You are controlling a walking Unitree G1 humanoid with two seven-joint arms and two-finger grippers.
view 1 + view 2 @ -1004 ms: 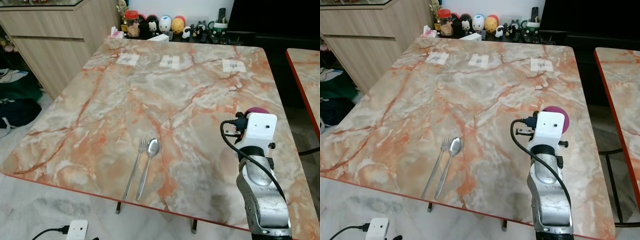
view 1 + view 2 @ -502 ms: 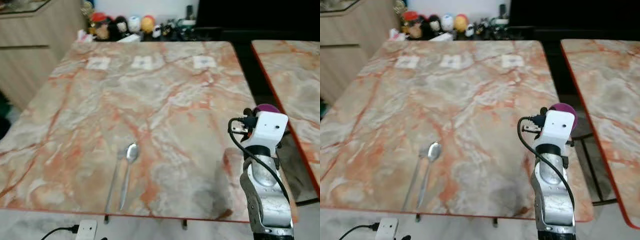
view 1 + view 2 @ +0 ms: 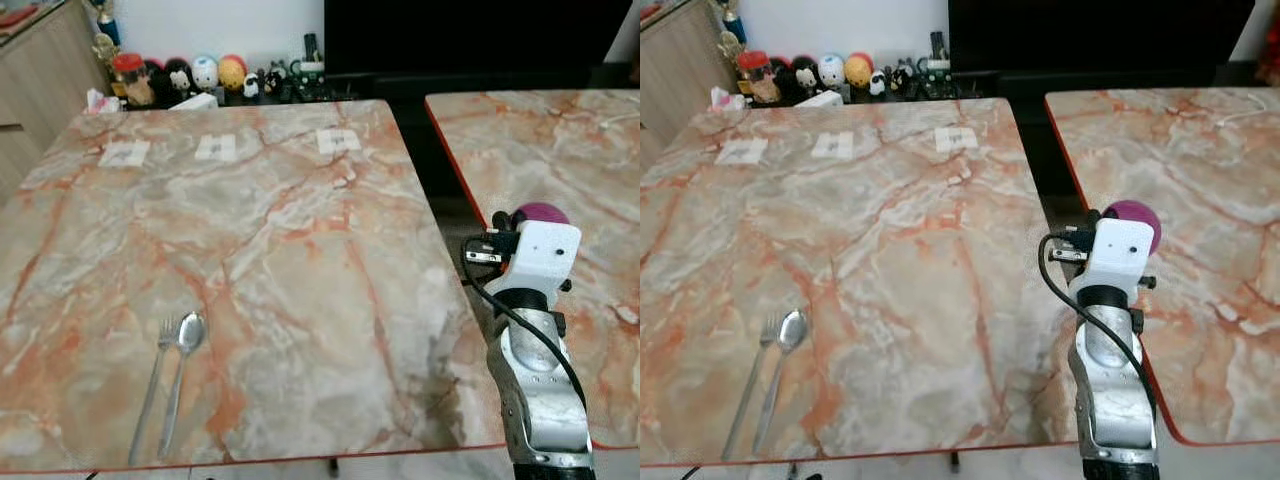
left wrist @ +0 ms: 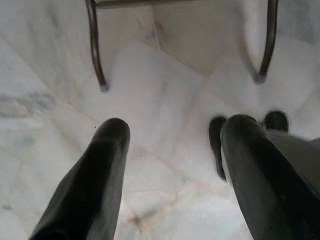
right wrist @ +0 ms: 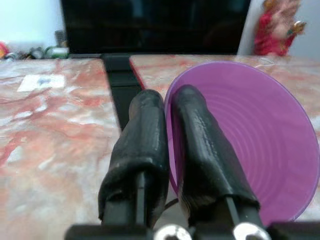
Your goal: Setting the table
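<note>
Ahead of us lies a marble-patterned worktop (image 3: 300,260), pink and orange veined with a red edge, and a second worktop (image 3: 560,150) of the same pattern stands to its right across a dark gap. Along the far edge sits a row of small figurines (image 3: 200,75) before a white wall, beside a large black screen (image 3: 460,40); a wooden cabinet (image 3: 30,60) is cut off at the far left. Three white paper labels (image 3: 215,148) lie on the far part of the worktop, their print too small for us to read. A fork (image 3: 150,385) and a spoon (image 3: 180,375) lie side by side near our left edge.

Our right gripper (image 5: 167,150) is raised over the gap between the worktops, its fingers clenched on the rim of a purple bowl (image 5: 250,145); from the head the bowl is mostly hidden behind the white wrist housing. Our left gripper (image 4: 172,150) hangs over the pale marble floor (image 4: 165,100) with fingers spread apart, near thin metal legs (image 4: 95,50).
</note>
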